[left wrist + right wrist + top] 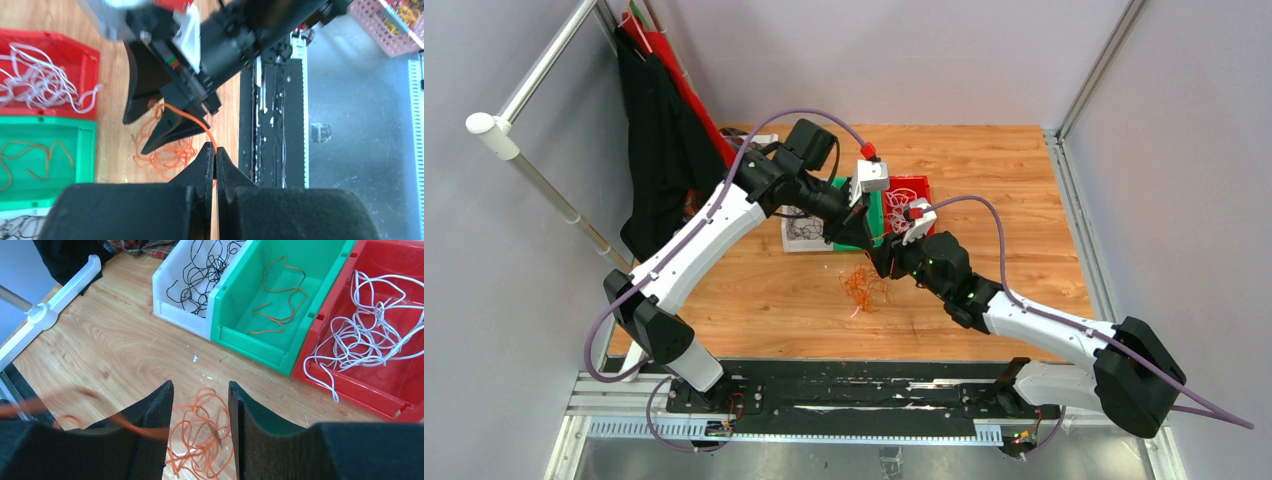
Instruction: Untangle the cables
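A tangle of orange cables (861,287) lies on the wooden table; it also shows in the left wrist view (165,152) and the right wrist view (202,432). My left gripper (215,150) is shut on one orange cable strand (192,117), lifted above the pile. That strand runs to my right gripper's fingers (165,127). My right gripper (200,390) is open right above the pile; a blurred orange strand (135,429) crosses its left finger. Both grippers meet at the table's middle (879,250).
Three bins stand behind the pile: a white one (187,287) with black cables, a green one (280,300) with orange-brown cables, a red one (380,335) with white cables. A black garment (659,150) hangs on a rack at the left.
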